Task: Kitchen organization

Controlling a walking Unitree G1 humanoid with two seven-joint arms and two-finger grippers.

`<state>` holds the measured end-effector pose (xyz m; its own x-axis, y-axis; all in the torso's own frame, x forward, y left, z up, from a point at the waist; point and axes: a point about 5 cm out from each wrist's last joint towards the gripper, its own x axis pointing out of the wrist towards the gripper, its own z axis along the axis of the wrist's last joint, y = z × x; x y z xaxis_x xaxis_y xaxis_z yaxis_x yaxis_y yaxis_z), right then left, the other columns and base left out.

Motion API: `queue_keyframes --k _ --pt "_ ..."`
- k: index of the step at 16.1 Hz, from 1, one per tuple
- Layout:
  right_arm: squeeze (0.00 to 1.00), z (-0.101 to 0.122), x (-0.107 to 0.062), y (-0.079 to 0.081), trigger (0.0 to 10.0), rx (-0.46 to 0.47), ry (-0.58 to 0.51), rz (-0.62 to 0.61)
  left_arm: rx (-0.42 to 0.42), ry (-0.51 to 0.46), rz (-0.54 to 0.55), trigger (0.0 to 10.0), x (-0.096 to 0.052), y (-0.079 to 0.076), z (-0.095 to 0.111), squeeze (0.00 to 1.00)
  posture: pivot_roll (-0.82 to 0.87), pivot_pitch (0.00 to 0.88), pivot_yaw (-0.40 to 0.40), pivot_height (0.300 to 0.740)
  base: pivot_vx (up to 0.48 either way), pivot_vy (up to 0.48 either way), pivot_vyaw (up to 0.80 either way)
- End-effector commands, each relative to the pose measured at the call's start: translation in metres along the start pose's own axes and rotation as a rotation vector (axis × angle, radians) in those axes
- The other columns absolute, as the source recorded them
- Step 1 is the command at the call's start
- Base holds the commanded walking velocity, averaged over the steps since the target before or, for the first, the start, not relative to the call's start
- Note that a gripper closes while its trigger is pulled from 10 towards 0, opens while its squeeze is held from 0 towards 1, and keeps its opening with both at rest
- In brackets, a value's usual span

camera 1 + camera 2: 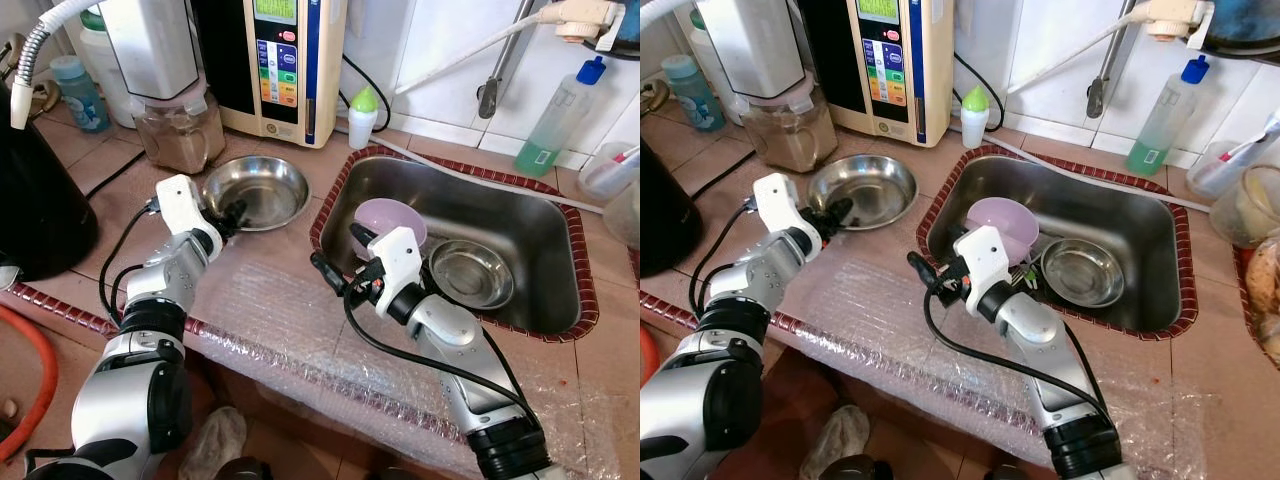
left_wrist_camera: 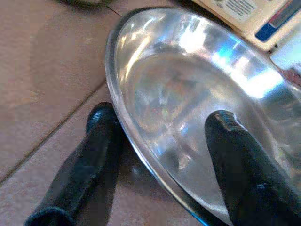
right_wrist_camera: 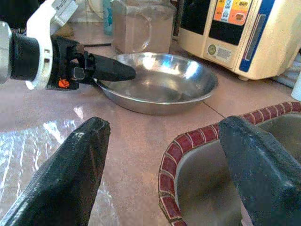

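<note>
Two steel bowls and one purple bowl (image 1: 390, 221) are visible. One steel bowl (image 1: 258, 190) sits on the tiled surface (image 1: 100, 160) beside the sink (image 1: 560, 250); the left end effector (image 1: 232, 213) straddles its rim, one finger inside and one outside, not yet closed. The second steel bowl (image 1: 470, 272) and the purple bowl lie inside the sink. The right end effector (image 1: 345, 262) hovers spread open at the sink's corner.

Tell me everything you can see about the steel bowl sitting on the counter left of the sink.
The steel bowl is wide, shallow and round, with a polished, reflective inside that looks empty. It sits upright on the brown tiled counter, between the sink and the blender jar. The left gripper straddles its near rim, one black finger inside and one outside.
</note>
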<state>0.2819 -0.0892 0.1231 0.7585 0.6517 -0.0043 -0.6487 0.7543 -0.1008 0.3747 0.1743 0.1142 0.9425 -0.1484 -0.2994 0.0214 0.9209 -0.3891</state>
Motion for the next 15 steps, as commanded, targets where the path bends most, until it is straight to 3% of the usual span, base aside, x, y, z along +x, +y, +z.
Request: queue_keyframes --k 1,11,13,15 --pt "0.00 0.000 0.003 -0.001 10.0 -0.011 0.018 0.011 0.025 0.054 -0.015 0.0 -0.001 -0.001 -0.012 0.00 -0.08 0.000 0.015 0.740 0.000 0.000 0.00" --pt "0.00 -0.006 0.007 -0.011 10.0 -0.021 0.052 -0.008 0.067 0.042 -0.076 0.0 -0.004 -0.008 -0.020 0.00 -0.02 0.000 0.000 0.740 0.000 0.000 0.00" --pt "0.00 -0.009 0.007 -0.014 10.0 0.000 0.058 -0.038 0.101 0.002 -0.112 0.0 -0.005 -0.021 -0.012 0.00 0.00 0.000 -0.005 0.740 0.000 0.000 0.00" --pt "0.00 -0.011 0.008 -0.013 10.0 0.002 0.059 -0.034 0.119 0.013 -0.104 0.0 -0.005 -0.020 -0.018 0.00 0.00 0.000 -0.005 0.740 0.000 0.000 0.00"
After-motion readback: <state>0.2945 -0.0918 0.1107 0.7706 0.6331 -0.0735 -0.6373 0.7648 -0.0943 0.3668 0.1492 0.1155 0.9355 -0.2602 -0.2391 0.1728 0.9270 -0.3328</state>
